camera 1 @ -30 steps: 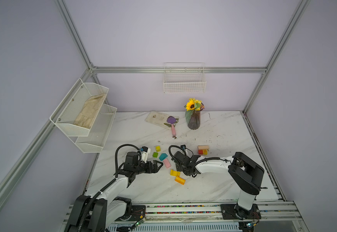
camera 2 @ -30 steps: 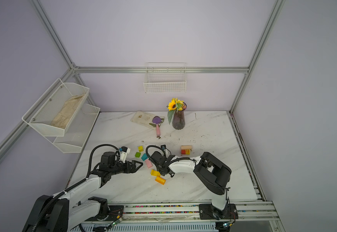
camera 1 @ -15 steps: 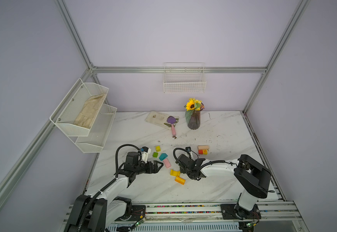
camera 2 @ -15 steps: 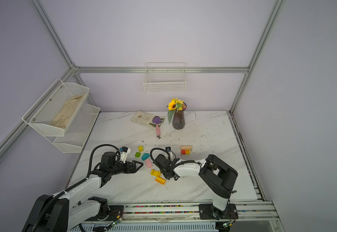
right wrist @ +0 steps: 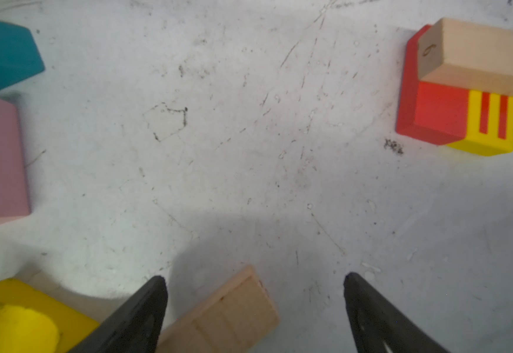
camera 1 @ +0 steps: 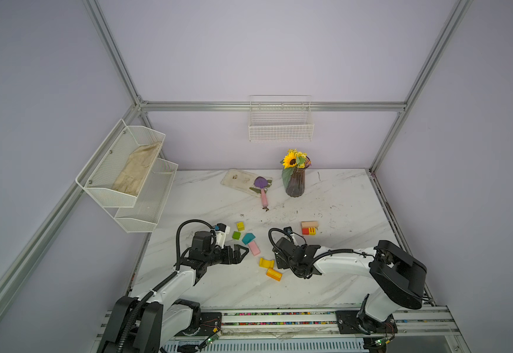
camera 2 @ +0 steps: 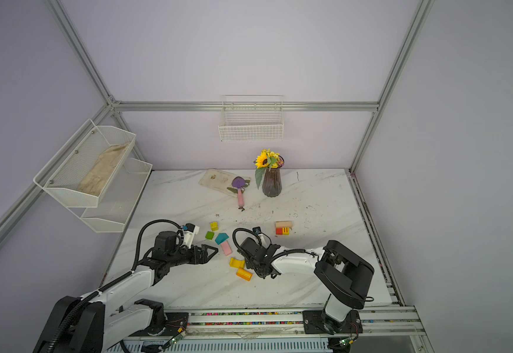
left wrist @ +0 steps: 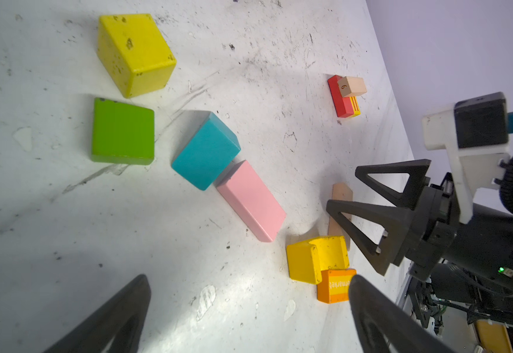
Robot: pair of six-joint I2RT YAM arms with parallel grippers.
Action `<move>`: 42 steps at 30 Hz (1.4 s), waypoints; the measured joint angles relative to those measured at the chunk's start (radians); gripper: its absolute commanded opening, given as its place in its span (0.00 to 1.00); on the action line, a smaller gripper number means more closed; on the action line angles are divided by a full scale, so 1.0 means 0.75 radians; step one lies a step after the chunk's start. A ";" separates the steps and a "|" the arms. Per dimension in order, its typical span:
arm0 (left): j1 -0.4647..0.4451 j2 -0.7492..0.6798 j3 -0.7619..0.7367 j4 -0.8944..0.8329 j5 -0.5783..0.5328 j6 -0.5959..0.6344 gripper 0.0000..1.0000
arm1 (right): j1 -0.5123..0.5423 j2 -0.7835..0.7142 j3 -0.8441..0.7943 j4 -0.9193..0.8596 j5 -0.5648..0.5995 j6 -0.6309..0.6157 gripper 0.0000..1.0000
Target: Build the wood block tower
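The tower (camera 1: pixel 309 228) (camera 2: pixel 283 228) is a red block with a yellow striped end (right wrist: pixel 451 122) and a tan bar (right wrist: pixel 478 58) across its top. My right gripper (right wrist: pixel 254 278) (left wrist: pixel 343 188) is open and low over the table. A second tan bar (right wrist: pixel 224 318) (left wrist: pixel 341 195) lies flat and askew between its fingers, which stand clear of it. Beside it sit a yellow arch (camera 1: pixel 266 262) (left wrist: pixel 316 258) and an orange block (camera 1: pixel 274 274) (left wrist: pixel 336 285). My left gripper (camera 1: pixel 244 252) (left wrist: pixel 249 278) is open and empty, near the pink (camera 1: pixel 254 248) (left wrist: pixel 250 200) and teal (camera 1: pixel 248 238) (left wrist: pixel 206 149) blocks.
A green block (camera 1: pixel 236 235) (left wrist: pixel 123 131) and a yellow cube (camera 1: pixel 240 226) (left wrist: pixel 134 53) lie left of the teal one. At the back stand a sunflower vase (camera 1: pixel 295 183), a purple scoop (camera 1: pixel 262 186) and a flat tray (camera 1: pixel 240 180). Wire racks (camera 1: pixel 127 171) hang on the left wall.
My right arm has drawn back toward the front right, and its jaws have spread wider. The left arm has not moved.
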 measured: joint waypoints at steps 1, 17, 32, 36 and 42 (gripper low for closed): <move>0.000 0.002 0.001 -0.001 0.000 0.000 1.00 | 0.010 -0.012 -0.008 0.010 -0.006 -0.012 0.97; -0.014 0.021 0.035 -0.004 -0.011 0.001 1.00 | 0.173 -0.186 -0.117 0.037 0.009 -0.051 0.86; -0.015 0.021 0.035 -0.004 -0.011 0.002 1.00 | 0.188 -0.027 -0.076 -0.012 0.113 0.034 0.84; -0.016 0.021 0.035 -0.004 -0.011 0.001 1.00 | 0.188 0.013 -0.044 -0.008 0.152 0.045 0.84; -0.018 0.021 0.035 -0.004 -0.011 0.002 1.00 | 0.162 0.022 -0.043 -0.008 0.199 0.065 0.84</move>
